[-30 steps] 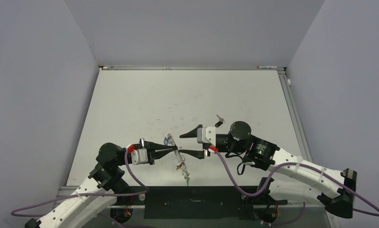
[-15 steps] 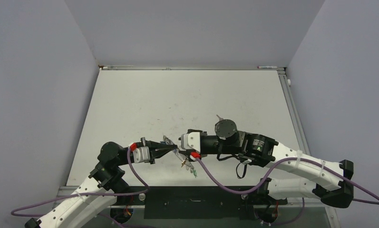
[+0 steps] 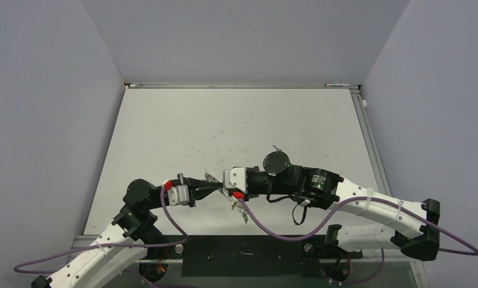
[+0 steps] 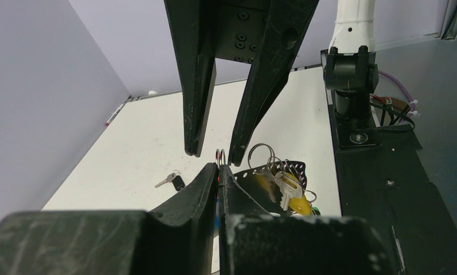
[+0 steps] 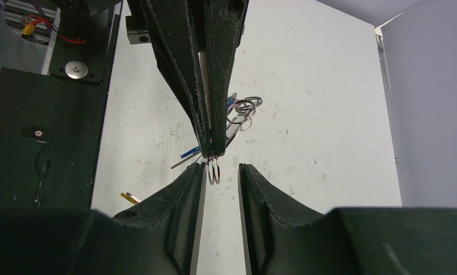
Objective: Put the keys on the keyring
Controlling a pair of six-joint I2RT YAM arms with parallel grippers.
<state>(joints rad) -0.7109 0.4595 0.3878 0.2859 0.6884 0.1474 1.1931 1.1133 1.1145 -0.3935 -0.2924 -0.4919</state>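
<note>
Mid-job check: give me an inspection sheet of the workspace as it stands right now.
Surface: white table, scuffed.
Job's things: keyring pinched edge-on at the left fingertips; bunch of keys with yellow tags hangs by those fingers; black-headed key lies apart on the table.
Clutter: a pen-like thing at the far table edge, too small to identify.
Grippers: left gripper shut on the keyring; right gripper open, fingers either side of the ring.
Cables: purple cables loop from both wrists.
Surroundings: plain grey walls on three sides.
</note>
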